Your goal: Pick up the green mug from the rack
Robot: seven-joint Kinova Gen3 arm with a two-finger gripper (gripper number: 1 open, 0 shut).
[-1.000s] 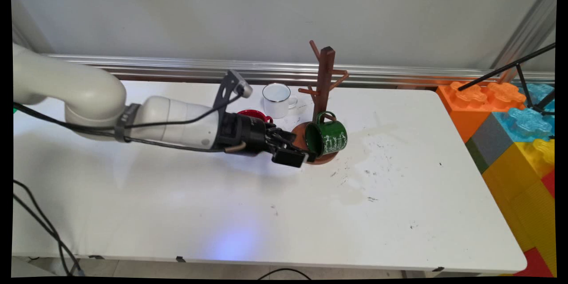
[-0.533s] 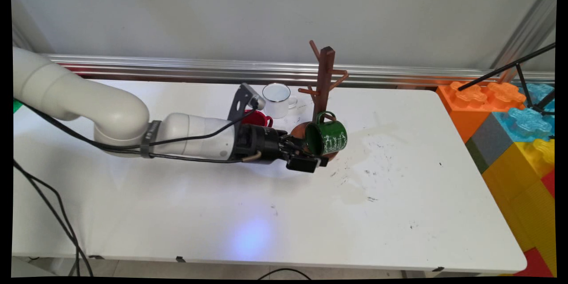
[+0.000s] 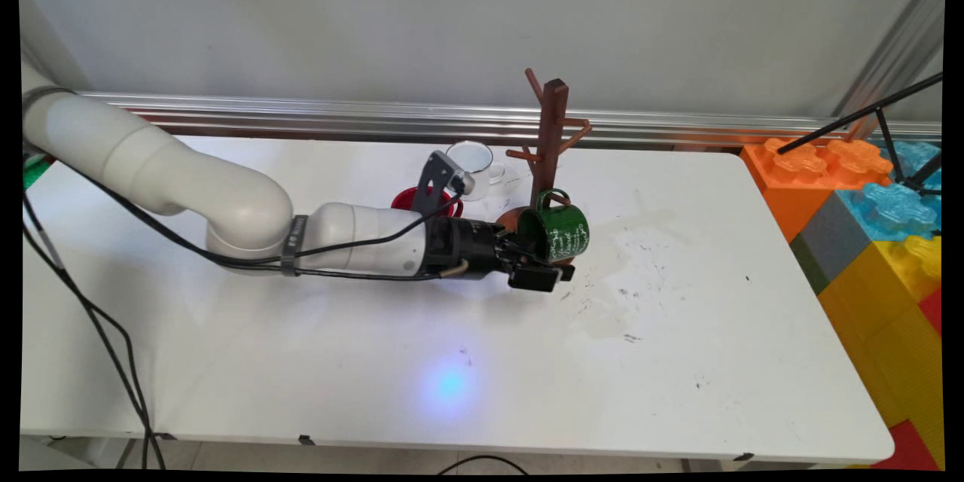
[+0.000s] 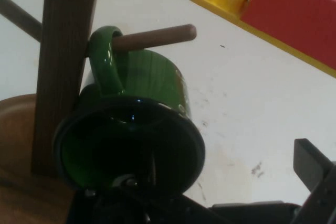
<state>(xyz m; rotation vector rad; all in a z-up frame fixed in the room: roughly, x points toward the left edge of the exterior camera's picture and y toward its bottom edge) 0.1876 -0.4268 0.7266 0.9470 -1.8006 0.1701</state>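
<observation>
While the arm lies low across the white table, three mugs can be counted: one green mug, one white mug and one red mug, the last partly hidden behind the wrist. One wooden mug tree stands on a round brown base; several pegs branch from its post.

White script runs over the green mug's side, but it is too small to read in the main view. No other writing shows on the mugs or the tree.

The green mug hangs by its handle on a low peg of the tree, tipped on its side, its open mouth turned toward the gripper. The gripper sits at the mug's lower rim, just over the base's near edge. In the hand view one finger stands clear to the right of the mug, with bare table between it and the rim. The other finger is lost in the dark under the mug's mouth; it may reach inside the rim, though that cannot be made out. So the jaws stand apart and hold nothing.

The white mug stands upright behind the tree's left side, the red one left of the base. Large coloured blocks are stacked beyond the table's right end.
</observation>
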